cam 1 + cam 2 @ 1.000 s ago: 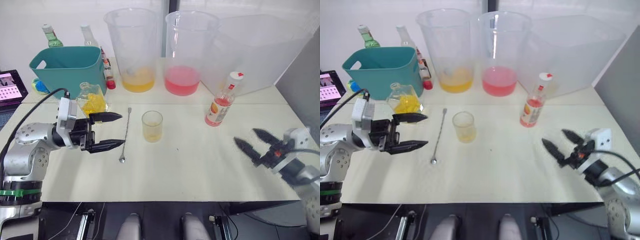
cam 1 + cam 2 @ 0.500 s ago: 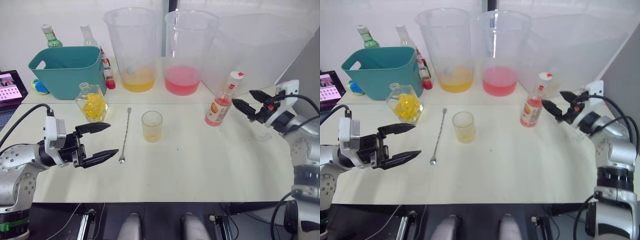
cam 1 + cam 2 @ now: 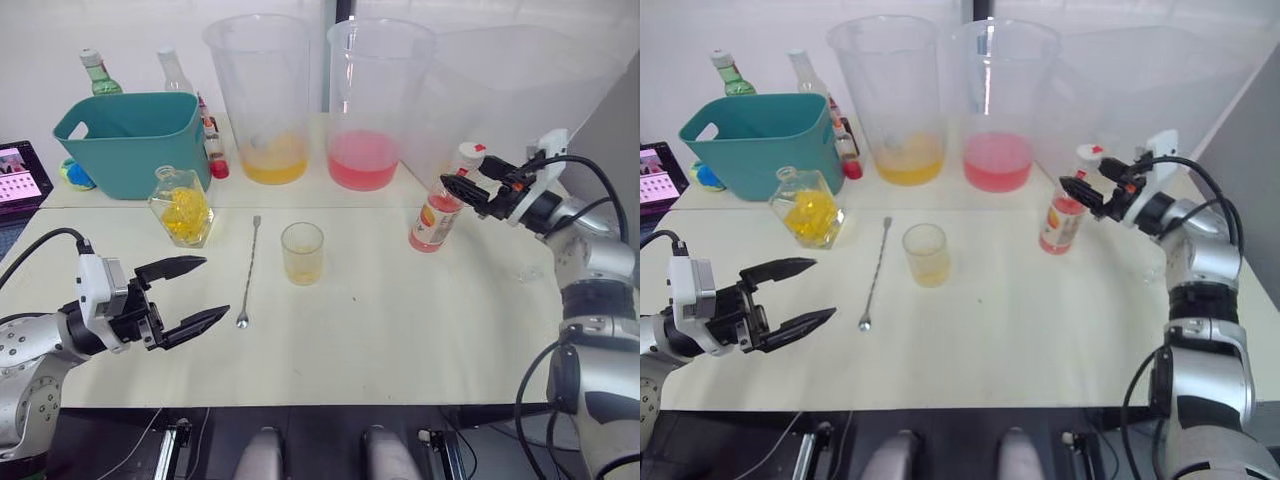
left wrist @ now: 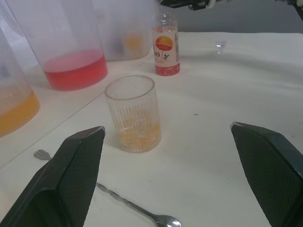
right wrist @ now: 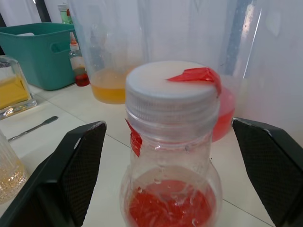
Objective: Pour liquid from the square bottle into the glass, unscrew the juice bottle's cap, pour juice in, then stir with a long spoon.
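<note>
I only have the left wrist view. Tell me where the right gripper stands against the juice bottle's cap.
Observer: The right gripper is open, one finger either side of the cap, not yet closed on it.
Operator: Confirm the cap is on.
Observer: Yes, the white cap sits on the juice bottle, a red tab across its top.
Operator: Report the square bottle.
Observer: The square bottle stands upright by the teal bin, beyond the open left gripper.

A lab-style test bench is suggested: a plain white counter (image 3: 400,330) set with huge clear plastic measuring beakers (image 3: 265,95), a teal bin (image 3: 130,140) at ten o'clock, and a tablet screen (image 3: 18,175).
</note>
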Robot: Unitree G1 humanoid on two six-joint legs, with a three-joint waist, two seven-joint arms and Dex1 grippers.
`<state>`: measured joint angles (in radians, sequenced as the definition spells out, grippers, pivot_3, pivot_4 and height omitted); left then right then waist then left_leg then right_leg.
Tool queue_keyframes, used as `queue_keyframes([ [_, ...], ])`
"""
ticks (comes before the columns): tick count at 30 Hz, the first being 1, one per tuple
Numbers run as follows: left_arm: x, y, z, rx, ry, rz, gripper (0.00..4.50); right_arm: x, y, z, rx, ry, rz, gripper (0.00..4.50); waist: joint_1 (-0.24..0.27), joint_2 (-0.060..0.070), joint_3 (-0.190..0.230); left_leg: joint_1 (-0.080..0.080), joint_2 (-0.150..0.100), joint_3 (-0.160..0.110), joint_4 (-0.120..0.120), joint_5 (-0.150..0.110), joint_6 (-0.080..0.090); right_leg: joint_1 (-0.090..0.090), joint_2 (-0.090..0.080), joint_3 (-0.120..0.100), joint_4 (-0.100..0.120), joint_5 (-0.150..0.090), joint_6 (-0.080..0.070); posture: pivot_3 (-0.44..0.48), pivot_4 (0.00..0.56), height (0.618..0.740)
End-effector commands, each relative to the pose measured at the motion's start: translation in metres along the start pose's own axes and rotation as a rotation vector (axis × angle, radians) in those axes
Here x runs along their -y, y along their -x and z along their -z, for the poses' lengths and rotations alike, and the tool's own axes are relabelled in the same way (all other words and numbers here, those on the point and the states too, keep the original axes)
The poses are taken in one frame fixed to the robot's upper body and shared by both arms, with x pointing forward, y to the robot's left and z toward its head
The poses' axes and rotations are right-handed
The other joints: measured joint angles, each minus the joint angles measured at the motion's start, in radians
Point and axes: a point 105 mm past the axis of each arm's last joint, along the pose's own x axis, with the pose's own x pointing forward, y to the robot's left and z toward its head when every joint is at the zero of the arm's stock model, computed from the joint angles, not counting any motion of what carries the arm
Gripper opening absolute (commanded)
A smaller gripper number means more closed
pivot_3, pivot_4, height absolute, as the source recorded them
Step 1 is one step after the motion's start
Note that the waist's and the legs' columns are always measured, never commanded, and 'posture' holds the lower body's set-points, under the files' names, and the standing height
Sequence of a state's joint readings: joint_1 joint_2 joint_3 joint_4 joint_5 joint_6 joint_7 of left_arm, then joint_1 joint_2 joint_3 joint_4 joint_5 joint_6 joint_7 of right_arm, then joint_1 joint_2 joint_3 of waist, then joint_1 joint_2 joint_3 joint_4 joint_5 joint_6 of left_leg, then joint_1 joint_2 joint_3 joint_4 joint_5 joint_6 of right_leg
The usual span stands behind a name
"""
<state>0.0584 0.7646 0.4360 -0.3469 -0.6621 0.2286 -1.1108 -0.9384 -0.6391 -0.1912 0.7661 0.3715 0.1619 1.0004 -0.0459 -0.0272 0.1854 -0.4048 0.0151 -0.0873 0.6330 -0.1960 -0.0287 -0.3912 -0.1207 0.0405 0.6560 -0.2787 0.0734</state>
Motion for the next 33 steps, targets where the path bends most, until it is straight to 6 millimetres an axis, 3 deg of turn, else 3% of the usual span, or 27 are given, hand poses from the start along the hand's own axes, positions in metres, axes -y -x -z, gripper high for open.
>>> queue_keyframes([
  [1,-0.001,0.0,-0.009,0.016,-0.051,-0.021,4.5,0.0,-0.006,-0.008,0.019,0.03,-0.024,3.54,0.0,0.0,0.0,0.0,0.0,0.0,0.0,0.0,0.0,0.0,0.0,0.0,0.0,0.0,0.0,0.0,0.15,0.74],
  [7,-0.003,0.0,-0.007,0.01,-0.054,-0.02,4.5,-0.001,-0.008,-0.009,0.02,0.056,-0.051,1.64,0.0,0.001,0.0,0.0,0.0,0.0,-0.001,0.0,0.0,0.0,0.0,0.0,0.0,0.0,0.0,0.0,0.15,0.74],
  [9,-0.008,0.0,-0.009,0.019,-0.046,-0.032,4.5,-0.005,-0.006,-0.015,0.04,0.06,-0.092,1.22,0.0,0.001,0.001,0.0,0.0,0.0,-0.001,0.0,0.0,0.0,0.0,0.0,0.0,0.0,0.0,0.0,0.15,0.74],
  [17,-0.02,-0.001,0.001,-0.004,-0.042,0.009,4.5,-0.048,0.009,-0.041,0.071,0.085,-0.272,1.19,0.002,0.006,0.003,-0.002,0.0,0.0,-0.002,0.0,0.0,-0.003,0.0,0.0,0.0,0.0,0.0,0.0,0.15,0.74],
  [22,-0.025,-0.009,0.009,-0.018,-0.036,0.086,4.5,-0.104,0.023,-0.052,0.079,0.044,-0.375,1.19,0.007,0.007,0.004,-0.004,0.0,0.0,-0.002,0.0,0.0,-0.006,0.0,0.0,0.002,0.0,0.0,0.0,0.15,0.74],
  [25,-0.027,-0.011,0.013,-0.028,-0.033,0.114,4.5,-0.125,0.027,-0.053,0.075,0.016,-0.4,1.19,0.001,0.006,0.004,-0.004,0.0,0.0,-0.002,0.0,0.0,-0.006,0.0,0.0,0.002,0.0,0.0,0.0,0.15,0.74],
  [29,-0.034,-0.02,0.015,-0.021,-0.021,0.191,4.5,-0.185,0.021,-0.051,0.102,-0.017,-0.496,1.19,0.002,0.006,0.004,-0.004,0.0,0.0,-0.002,0.0,0.0,-0.007,0.001,0.0,0.003,0.0,0.0,0.0,0.15,0.74],
  [33,-0.034,-0.026,0.016,-0.023,-0.021,0.238,4.5,-0.218,0.014,-0.041,0.089,-0.042,-0.565,1.19,0.001,0.006,0.004,-0.006,0.0,0.0,-0.001,0.0,0.0,-0.01,0.001,0.001,0.006,0.0,0.0,0.0,0.15,0.74],
])
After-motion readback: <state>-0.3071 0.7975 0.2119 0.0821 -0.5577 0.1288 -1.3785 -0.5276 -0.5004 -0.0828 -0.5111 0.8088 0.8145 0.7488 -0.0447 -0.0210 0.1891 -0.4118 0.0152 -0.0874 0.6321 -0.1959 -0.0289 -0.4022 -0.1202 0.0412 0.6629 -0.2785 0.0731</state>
